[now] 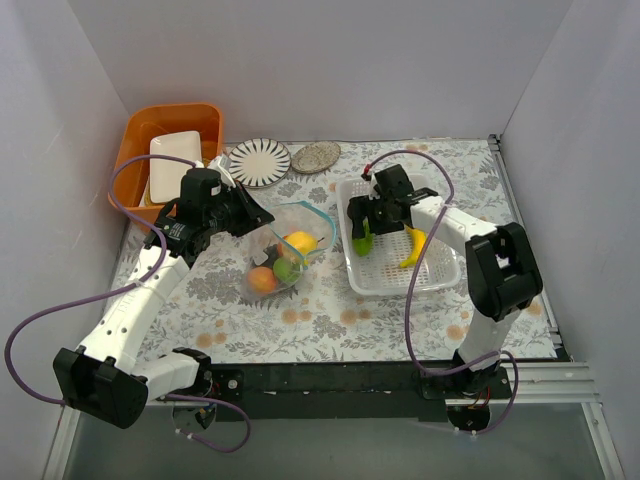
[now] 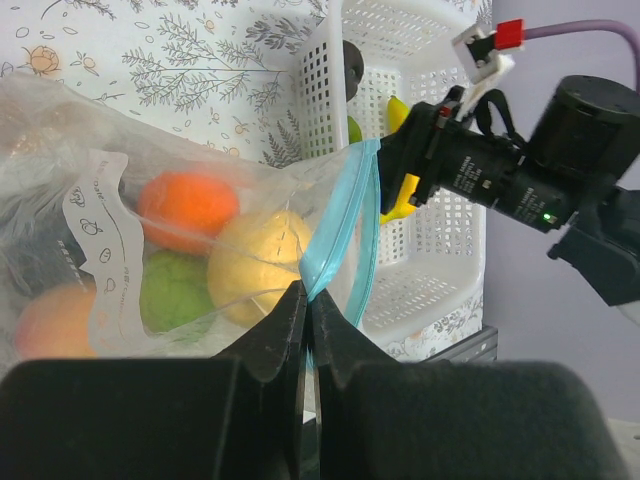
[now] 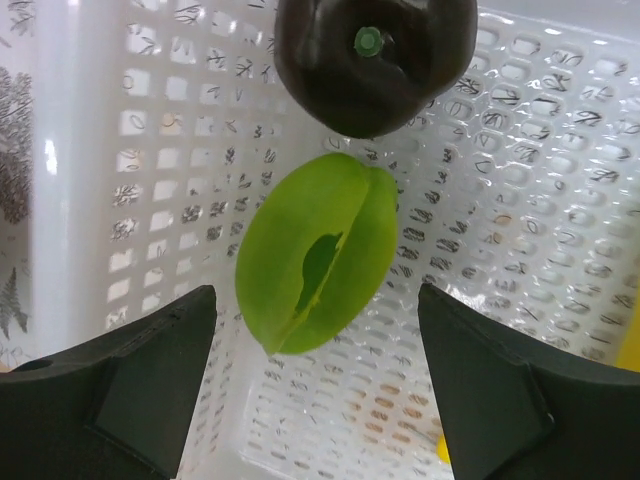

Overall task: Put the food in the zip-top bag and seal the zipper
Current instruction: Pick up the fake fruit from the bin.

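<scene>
The left end effector [image 2: 308, 302] was pinched tight on the thin light blue zipper strip [image 2: 345, 210] at the mouth of the clear, crinkly zip-top bag [image 2: 120, 150]. The bag lay on the floral-patterned desk [image 1: 330, 315], left of the white lattice basket [image 1: 445, 280]. It held a round orange toy fruit [image 2: 188, 205], a yellow lemon [image 2: 262, 262], a green apple [image 2: 172, 290] and a peach [image 2: 55, 320]. The right end effector [image 3: 315, 297] hung inside the basket with its fingers spread wide over a green toy star fruit — a dark plum [image 3: 375, 55] just beside it, a yellow banana [image 1: 412, 247] near.

Label [image 2: 103, 250] on zip-top bag [image 2: 230, 190], print unreadable
</scene>
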Robot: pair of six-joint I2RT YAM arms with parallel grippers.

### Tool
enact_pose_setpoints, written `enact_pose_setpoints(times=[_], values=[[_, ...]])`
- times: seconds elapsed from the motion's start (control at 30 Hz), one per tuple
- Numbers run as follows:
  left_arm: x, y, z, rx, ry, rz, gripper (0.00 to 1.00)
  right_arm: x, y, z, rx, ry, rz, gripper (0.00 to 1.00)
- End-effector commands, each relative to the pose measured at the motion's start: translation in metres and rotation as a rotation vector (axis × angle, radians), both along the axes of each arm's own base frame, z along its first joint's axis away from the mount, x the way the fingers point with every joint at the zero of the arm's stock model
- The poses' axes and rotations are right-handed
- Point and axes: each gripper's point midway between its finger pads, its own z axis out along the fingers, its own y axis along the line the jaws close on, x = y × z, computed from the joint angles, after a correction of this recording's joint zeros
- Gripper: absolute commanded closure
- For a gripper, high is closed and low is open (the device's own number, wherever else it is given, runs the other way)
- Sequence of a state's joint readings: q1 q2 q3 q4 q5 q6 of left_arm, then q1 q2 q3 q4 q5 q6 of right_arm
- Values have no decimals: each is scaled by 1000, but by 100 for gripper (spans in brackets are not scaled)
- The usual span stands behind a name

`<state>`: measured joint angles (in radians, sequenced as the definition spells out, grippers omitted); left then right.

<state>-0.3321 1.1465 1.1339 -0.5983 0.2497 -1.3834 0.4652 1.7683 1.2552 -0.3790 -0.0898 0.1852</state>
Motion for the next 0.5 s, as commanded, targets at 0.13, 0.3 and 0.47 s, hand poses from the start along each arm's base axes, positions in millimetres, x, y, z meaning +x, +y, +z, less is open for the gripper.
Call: enact_pose_setpoints(times=[0.13, 0.3, 0.47], values=[[-3, 5, 6, 24, -26, 5, 100, 7, 15, -24, 73, 30, -57, 16], [-3, 5, 3, 31, -23, 5, 100, 2, 12, -19, 69, 19, -42, 51], [-2, 4, 2, 22, -23, 1, 100, -1, 7, 3, 72, -27, -36, 67]])
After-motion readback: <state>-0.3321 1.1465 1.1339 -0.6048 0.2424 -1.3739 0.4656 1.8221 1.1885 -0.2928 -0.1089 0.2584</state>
